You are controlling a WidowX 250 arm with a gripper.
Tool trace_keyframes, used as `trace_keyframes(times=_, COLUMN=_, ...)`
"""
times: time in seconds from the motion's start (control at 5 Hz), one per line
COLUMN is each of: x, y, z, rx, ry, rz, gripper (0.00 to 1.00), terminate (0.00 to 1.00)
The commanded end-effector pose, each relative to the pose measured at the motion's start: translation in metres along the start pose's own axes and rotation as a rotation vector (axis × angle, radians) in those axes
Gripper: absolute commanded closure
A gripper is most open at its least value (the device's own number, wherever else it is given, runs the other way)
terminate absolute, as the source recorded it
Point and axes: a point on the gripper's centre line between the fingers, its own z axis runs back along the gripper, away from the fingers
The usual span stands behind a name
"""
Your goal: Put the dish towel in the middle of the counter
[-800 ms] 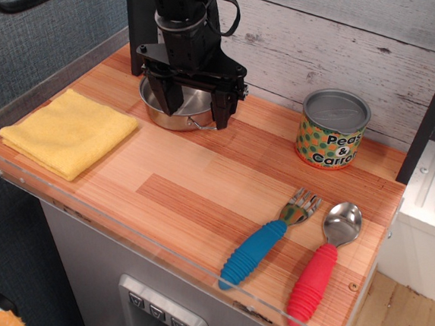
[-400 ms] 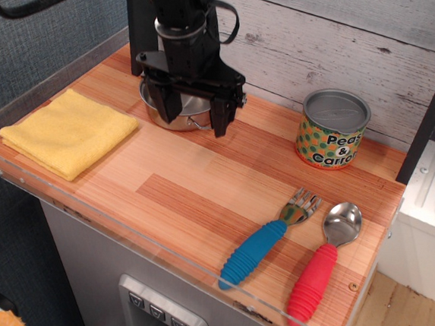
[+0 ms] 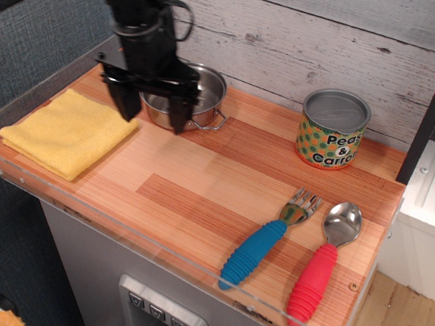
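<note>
My hand (image 3: 152, 113) hangs open beside the steel pot (image 3: 193, 97) — the dish towel (image 3: 69, 132) lies flat at the bench's (image 3: 200, 192) left end. I'd drop onto its near edge, pinching both folded layers.

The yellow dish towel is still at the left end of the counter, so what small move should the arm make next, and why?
Probably carry the gripper a little further left and down over the dish towel. Its jaws are open and empty, hanging beside the towel's right edge in front of the steel pot, and the towel lies flat, untouched, far from the middle of the counter.
</note>
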Motion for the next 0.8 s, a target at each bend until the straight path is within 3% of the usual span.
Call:
trace_keyframes(times=0.0, x=0.004, y=0.053, z=-0.003, rx=0.135, ry=0.006, rz=0.018, gripper=0.00, terminate=0.00)
trace_keyframes(times=0.2, x=0.002, y=0.074, z=-0.008, rx=0.155, ry=-0.001, rz=0.015, gripper=1.00, terminate=0.00)
trace_keyframes(times=0.6, x=0.004, y=0.095, z=-0.016, rx=0.174, ry=-0.017, rz=-0.006, gripper=1.00, terminate=0.00)
